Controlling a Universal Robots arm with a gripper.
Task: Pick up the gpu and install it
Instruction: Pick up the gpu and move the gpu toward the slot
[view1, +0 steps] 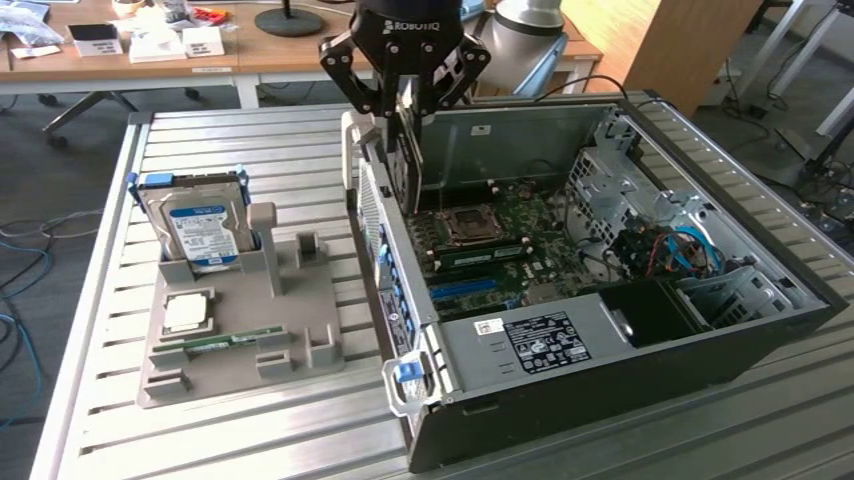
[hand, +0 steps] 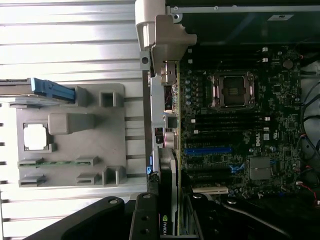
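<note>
Pincer (view1: 406, 105) around thin, flat, dark gpu (view1: 414, 170)

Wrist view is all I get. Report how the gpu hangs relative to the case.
Observer: The end effector grips the gpu by its upper edge. The card hangs upright, with its lower edge down inside the open case, close to the rear wall.
Operator: Name what fills the case's near end.
Observer: A power supply with a dark label on its top face.
Operator: Describe the drive on the holder.
Observer: The hard drive stands upright in the grey holder, showing its blue-white label.
</note>
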